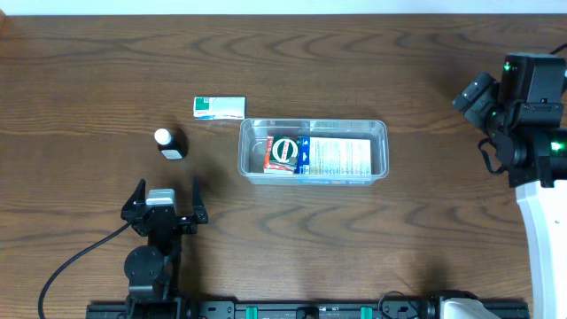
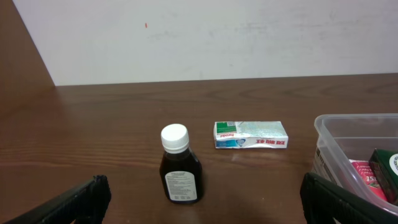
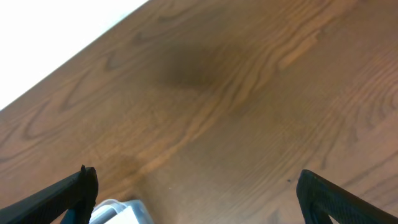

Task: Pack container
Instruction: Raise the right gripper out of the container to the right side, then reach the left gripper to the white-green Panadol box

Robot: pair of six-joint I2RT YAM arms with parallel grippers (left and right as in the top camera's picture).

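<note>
Nearest my left wrist lens are the dark fingers (image 2: 74, 202) of the left claw (image 1: 168, 190), spread wide with nothing between them, well above the table (image 1: 89, 71) near its near edge. Straight ahead of that claw stands the brown bottle (image 2: 180, 171) with its white cap, upright, and beyond it, slightly right, a small green-and-white box (image 2: 250, 135) lies flat. The container (image 1: 381, 151) sits about mid-table, ahead and to the right of the left claw, with a few packets already lying in it. I judge the step in hand is the reach for the bottle. Next I would ease forward, close on the body below the cap, lift it upright and carry it right, over the rim. The right claw (image 3: 196, 186) hangs by the right edge, also spread and empty, well apart from the container.
</note>
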